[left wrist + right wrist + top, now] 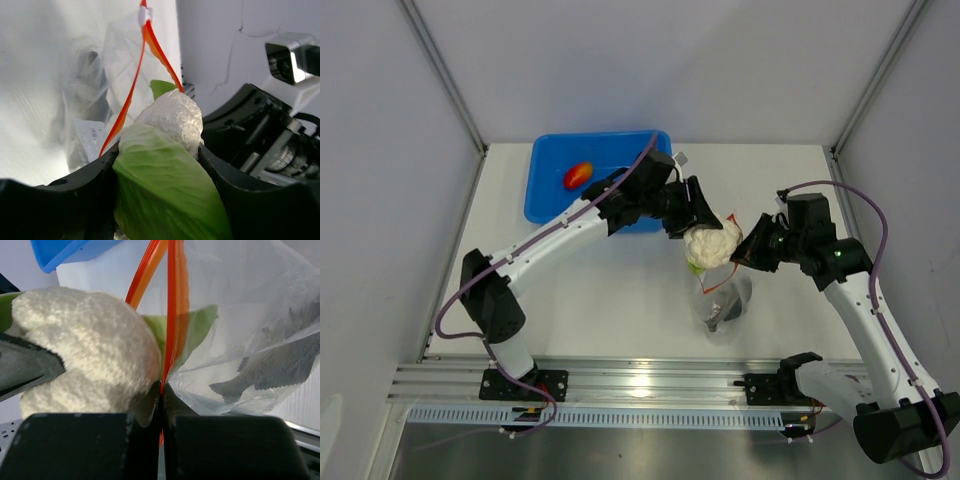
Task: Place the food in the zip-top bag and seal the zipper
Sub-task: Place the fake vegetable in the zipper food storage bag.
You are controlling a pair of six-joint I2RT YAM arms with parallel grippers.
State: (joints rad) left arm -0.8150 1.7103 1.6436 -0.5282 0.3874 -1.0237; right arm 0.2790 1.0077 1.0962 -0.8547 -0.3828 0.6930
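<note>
One white cauliflower with green leaves (712, 246) is clamped between the fingers of the left gripper (705, 225), at the mouth of one clear crinkly zip-top bag (725, 300). The right gripper (161, 405) is pinched together on the bag's red-orange zipper strip (172, 315). One dark grey fish (270, 370) is seen inside the bag. A white label (90, 135) is noted there; its print cannot be read. One red pepper (578, 176) lies in one blue plastic tub (550, 200) at the far edge of the white table (620, 300), well apart from the bag.
</note>
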